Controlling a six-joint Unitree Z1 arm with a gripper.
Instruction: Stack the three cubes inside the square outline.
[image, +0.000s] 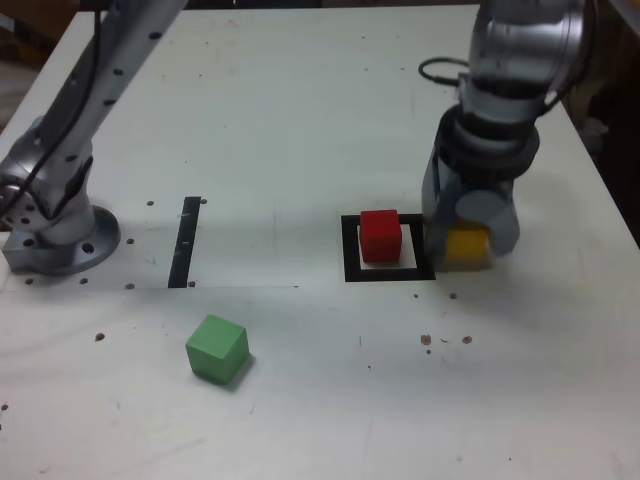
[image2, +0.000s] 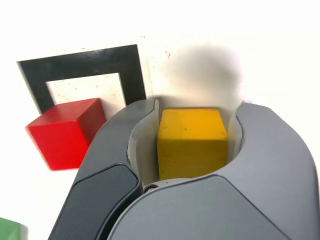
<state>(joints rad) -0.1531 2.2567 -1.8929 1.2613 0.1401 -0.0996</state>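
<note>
The yellow cube (image: 466, 246) is held just over the white table just off the exterior view's right side of the square outline (image: 352, 262). My gripper (image: 465, 235) reaches down over it. In the wrist view the grey jaws of the gripper (image2: 197, 107) press both sides of the yellow cube (image2: 192, 142). A red cube (image: 380, 236) stands inside the outline, also seen as the red cube (image2: 65, 132) against the black outline (image2: 80, 62). The green cube (image: 217, 348) lies alone toward the front on the exterior view's left; a corner of the green cube (image2: 9, 230) shows at the wrist view's edge.
A thin black strip (image: 186, 240) lies on the table on the exterior view's left. The arm's round base (image: 55, 235) is bolted at the far left. Small screw holes dot the tabletop.
</note>
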